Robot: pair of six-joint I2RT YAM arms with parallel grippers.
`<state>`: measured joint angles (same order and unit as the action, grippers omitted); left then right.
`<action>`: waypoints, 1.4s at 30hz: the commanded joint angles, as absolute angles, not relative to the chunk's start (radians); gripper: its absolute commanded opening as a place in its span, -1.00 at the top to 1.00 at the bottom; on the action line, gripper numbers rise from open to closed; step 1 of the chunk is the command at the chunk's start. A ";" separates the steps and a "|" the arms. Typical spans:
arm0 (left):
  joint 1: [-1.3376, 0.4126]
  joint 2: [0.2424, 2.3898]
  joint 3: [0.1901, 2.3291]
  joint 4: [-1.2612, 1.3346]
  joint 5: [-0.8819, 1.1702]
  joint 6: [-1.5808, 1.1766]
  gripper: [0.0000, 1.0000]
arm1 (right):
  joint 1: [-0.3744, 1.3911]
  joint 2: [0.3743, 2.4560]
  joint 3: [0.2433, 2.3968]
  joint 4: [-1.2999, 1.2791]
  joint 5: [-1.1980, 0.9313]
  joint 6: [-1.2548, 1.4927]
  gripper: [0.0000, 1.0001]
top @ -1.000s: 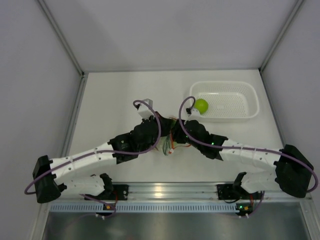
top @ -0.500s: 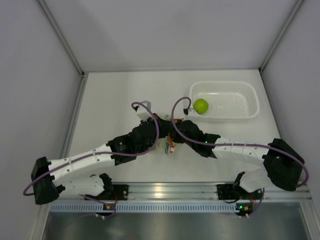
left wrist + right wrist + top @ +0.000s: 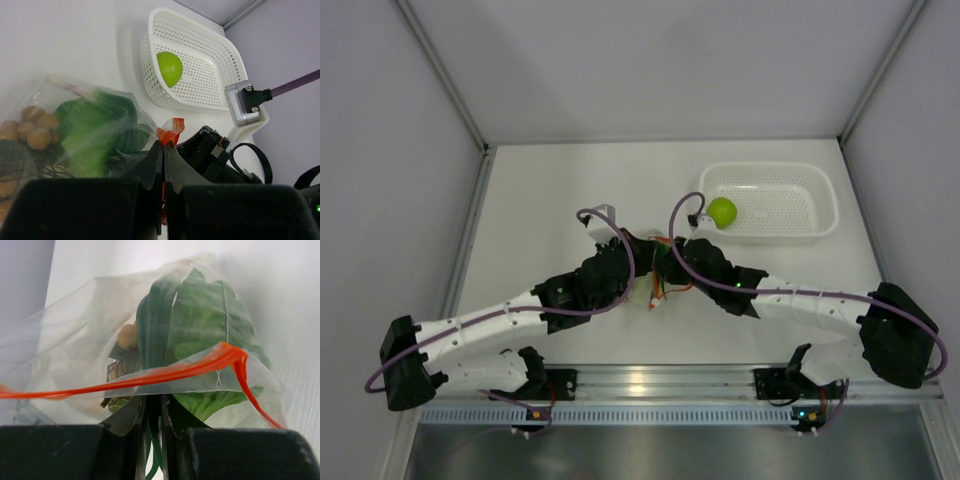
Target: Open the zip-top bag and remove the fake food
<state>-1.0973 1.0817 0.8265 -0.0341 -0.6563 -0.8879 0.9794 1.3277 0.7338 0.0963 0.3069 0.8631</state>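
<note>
Left gripper [image 3: 164,146] pinches the zip-top bag [image 3: 75,340] and right gripper pinches the dark green stalks in its mouth over the middle of the desk [image 3: 540,200].

We see the left gripper's jaws pressed together on the orange-red zip strip [image 3: 170,134], with the bag bulging just ahead and to the left of its fingertips. The right gripper is clamped on the dark green stalks just under that strip, and the bag stands directly in front of it. The two grippers meet nose to nose at the bag's mouth. The lettuce [image 3: 200,325] and the brown cluster of balls [image 3: 35,131] lie inside the bag. The lime-green fruit [image 3: 722,211] sits apart in the white basket [image 3: 800,232], near its left end, just beyond the right gripper.
</note>
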 commanded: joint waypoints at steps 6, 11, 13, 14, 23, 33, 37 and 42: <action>-1.097 1.088 0.816 0.044 -0.721 -0.873 1.00 | 1.003 1.189 0.733 0.083 0.295 0.798 1.00; -1.095 1.091 0.813 0.044 -0.749 -0.868 1.00 | 1.002 1.111 0.729 0.031 0.285 0.769 1.00; -1.094 1.092 0.816 0.044 -0.758 -0.867 1.00 | 1.002 1.076 0.729 0.005 0.282 0.759 1.00; -1.094 1.092 0.818 0.044 -0.759 -0.864 1.00 | 1.003 1.065 0.729 0.003 0.272 0.746 1.00; -1.089 1.085 0.818 0.043 -0.798 -0.870 1.00 | 1.002 0.980 0.764 -0.133 0.163 0.588 1.00; -1.088 1.108 0.874 0.044 -0.749 -0.799 1.00 | 1.014 0.986 0.781 -0.132 0.015 0.457 1.00; -1.088 1.120 0.865 0.043 -0.745 -0.795 1.00 | 1.031 0.936 0.776 -0.107 0.006 0.393 1.00; -1.088 1.112 0.841 0.043 -0.762 -0.804 1.00 | 1.034 0.868 0.753 -0.103 0.058 0.388 1.00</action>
